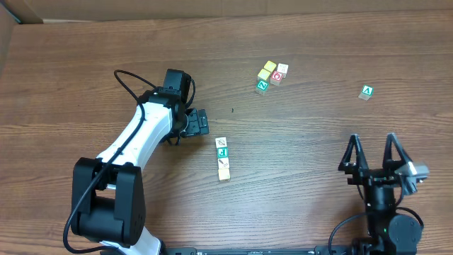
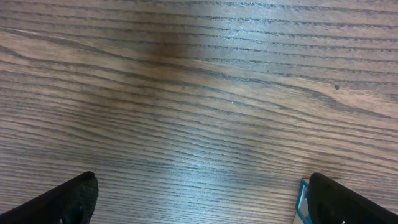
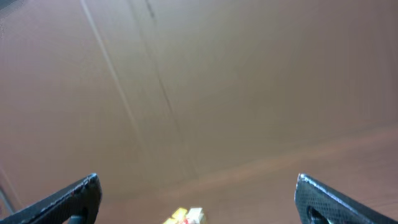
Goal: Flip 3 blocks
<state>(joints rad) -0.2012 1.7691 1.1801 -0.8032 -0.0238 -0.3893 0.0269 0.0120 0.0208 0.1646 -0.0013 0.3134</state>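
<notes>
The blocks lie in a short column near the table's middle: a white-faced one (image 1: 221,142), a teal-faced one (image 1: 222,151), another white-faced one and a pale yellow one (image 1: 224,174) at the near end. My left gripper (image 1: 205,122) is open, low over the wood just left of the column's far end, touching nothing. In the left wrist view the left gripper (image 2: 202,180) has bare table between its fingers, and a teal-edged block (image 2: 303,202) peeks out beside the right finger (image 2: 348,202). My right gripper (image 1: 371,143) stands open and empty at the front right; the right wrist view shows it (image 3: 198,179) the same.
A cluster of yellow, red and green cubes (image 1: 271,76) sits at the back centre, and the same cluster (image 3: 185,216) appears blurred in the right wrist view. A lone green "A" cube (image 1: 367,91) lies at the back right. A pale cardboard edge (image 1: 6,28) shows at the far left corner.
</notes>
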